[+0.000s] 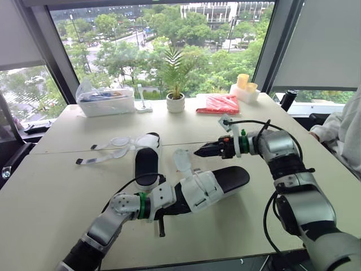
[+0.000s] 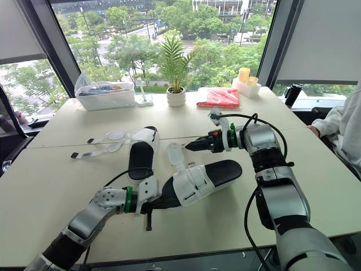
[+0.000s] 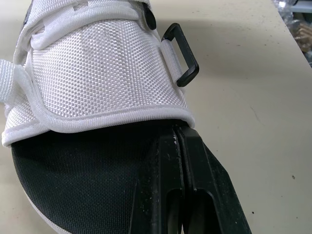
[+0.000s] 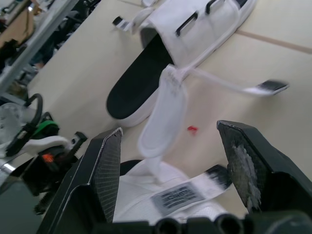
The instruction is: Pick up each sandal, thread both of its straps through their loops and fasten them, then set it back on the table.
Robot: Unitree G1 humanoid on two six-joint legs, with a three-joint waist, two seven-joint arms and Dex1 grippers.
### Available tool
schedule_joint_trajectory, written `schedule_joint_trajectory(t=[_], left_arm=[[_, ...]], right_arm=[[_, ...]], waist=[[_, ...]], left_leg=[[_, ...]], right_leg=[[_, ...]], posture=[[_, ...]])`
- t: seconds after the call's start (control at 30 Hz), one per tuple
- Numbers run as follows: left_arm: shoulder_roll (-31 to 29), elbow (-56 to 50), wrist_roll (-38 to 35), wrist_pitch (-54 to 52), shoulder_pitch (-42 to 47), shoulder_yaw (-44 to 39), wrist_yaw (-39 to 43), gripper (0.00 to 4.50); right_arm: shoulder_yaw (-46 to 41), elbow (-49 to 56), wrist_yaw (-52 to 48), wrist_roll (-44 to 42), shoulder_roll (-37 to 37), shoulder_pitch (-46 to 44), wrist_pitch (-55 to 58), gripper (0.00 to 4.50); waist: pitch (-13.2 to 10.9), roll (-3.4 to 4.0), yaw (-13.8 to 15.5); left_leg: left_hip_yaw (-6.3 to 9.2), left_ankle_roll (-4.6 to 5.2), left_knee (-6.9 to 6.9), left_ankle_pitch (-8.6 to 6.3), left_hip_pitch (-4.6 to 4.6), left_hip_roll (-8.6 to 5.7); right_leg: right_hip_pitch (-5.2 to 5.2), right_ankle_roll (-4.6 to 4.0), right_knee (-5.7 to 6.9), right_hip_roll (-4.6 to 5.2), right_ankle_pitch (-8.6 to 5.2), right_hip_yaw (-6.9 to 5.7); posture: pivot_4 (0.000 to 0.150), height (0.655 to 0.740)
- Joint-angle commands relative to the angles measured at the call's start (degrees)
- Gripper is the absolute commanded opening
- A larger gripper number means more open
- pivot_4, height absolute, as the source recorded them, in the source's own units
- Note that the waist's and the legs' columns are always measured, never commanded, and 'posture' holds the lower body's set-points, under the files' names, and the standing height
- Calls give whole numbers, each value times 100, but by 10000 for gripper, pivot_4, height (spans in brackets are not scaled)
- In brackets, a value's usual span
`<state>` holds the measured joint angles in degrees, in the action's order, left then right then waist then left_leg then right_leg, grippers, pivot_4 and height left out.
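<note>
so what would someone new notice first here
The near sandal mid-table, its end against the shut left fingers, with one loose white strap standing up. The open right fingers hover just beside that strap. Behind lies the second sandal, straps splayed out to the robot's left.

Nothing is reading legibly. A grey printed label (image 4: 176,196) is sitting on the white upper of the sandal (image 1: 231,179) at six o'clock (its lines are blurring past reading).

The left arm (image 1: 104,226) and right arm (image 1: 293,189) are silver-grey with black joints, green wrist rings (image 1: 142,206), looping black cables (image 1: 133,181), black fingers (image 3: 204,195).
</note>
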<state>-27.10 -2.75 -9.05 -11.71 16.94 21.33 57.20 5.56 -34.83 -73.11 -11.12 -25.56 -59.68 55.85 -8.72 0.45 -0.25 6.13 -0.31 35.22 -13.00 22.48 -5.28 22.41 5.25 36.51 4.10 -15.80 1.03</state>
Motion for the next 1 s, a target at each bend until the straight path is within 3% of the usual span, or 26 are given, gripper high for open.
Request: schedule_joint_trajectory(t=[0.03, 0.77, 1.0], left_arm=[[-23, 467, 410, -171, -178, 474, 75, 0], [-45, 328, 409, -232, -317, 363, -99, 0], [-44, 267, 405, -245, -381, 372, -170, 0]], right_arm=[[124, -60, 174, -52, 175, -21, -175, 33506], [152, -2799, 100, 107, 1813, -1433, -1311, 33506], [473, -3129, -28, 674, 1726, -1386, -2048, 33506]], waist=[[0, 0, -2], [0, 0, -22], [0, 0, -25]], left_leg=[[0, 0, 0, 0, 0, 0], [2, -2, -7, -1, -2, -3], [2, -8, -7, -5, -2, -4]], right_leg=[[1, 1, 0, 0, 1, 0], [7, 9, -5, -1, 6, -3], [7, 10, -6, -2, 6, -3]], posture=[[1500, 7400], [1500, 7400], [1500, 7400]])
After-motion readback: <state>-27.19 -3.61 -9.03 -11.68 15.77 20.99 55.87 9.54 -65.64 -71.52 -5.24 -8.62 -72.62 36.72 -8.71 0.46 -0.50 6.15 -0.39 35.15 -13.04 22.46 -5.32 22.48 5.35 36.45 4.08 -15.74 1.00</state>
